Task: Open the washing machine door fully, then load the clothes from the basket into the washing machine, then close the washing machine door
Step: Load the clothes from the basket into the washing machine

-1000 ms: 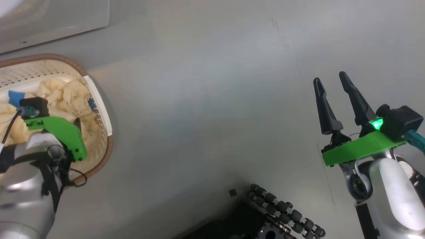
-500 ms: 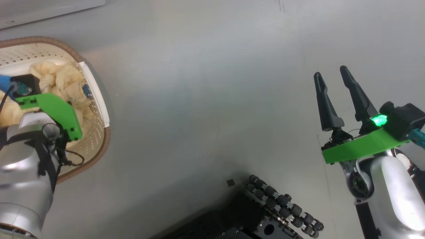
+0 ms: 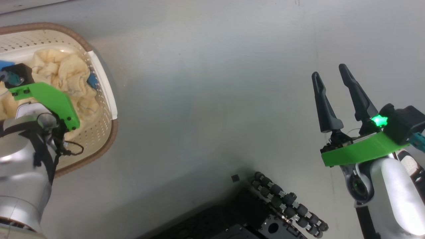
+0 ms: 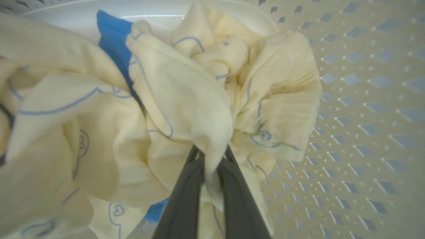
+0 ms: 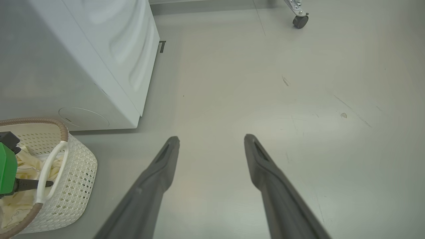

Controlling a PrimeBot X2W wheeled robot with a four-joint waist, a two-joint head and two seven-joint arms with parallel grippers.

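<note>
In the basket (image 4: 365, 99), clothes (image 4: 179, 99) are pinched by the left claw (image 4: 211, 153) (the right claw (image 5: 211, 140) is held wide apart).

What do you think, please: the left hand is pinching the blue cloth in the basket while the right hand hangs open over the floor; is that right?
Not quite: the left wrist view shows the left hand pinching the pale yellow clothes, not the blue cloth; the rest stands.
</note>
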